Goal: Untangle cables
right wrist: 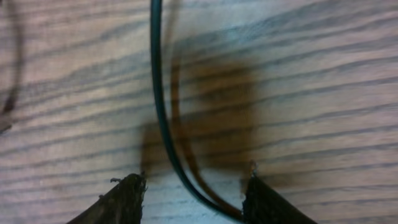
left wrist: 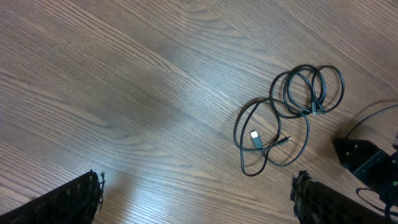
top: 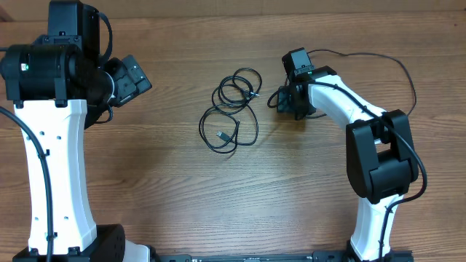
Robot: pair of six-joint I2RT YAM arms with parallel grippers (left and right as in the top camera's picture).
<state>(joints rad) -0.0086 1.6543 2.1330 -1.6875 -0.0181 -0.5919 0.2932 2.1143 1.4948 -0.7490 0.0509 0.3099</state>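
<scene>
As viewed at the right wrist, right tool spread, one thin dark strand lying between its fingertips on wood-grain tabletop. Farther off, cables at mid-tabletop: thin black cords in loose overlapping loops, small silver plug inside the lower loop. Beyond, left tool spread, well apart from loops.

no text, brand or number can be read. a pale speck on the left arm's black joint may be a label, too small to tell.
</scene>
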